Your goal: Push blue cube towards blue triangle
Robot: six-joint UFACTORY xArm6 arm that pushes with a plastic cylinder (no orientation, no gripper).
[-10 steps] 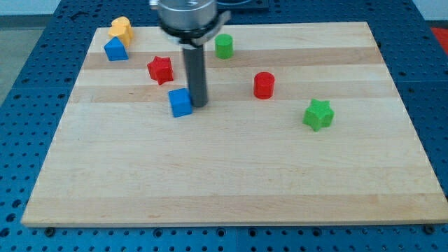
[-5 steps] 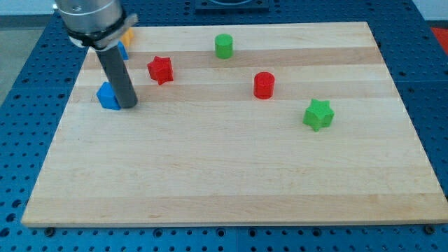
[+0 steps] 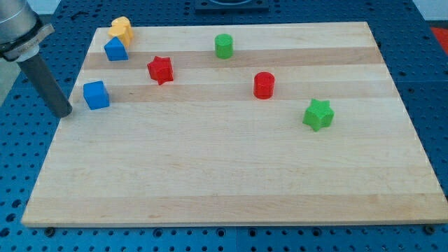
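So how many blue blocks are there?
2. The blue cube sits near the view's left edge, just right of my tip. The blue triangle is above it, beside the yellow block. None look hidden.

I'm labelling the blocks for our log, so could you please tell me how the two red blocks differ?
The red star has pointed arms, while the red cylinder is round with a flat top. The red star lies toward the view's left, near the blue triangle; the red cylinder sits right of centre, nearer the green star. Both share the same red.
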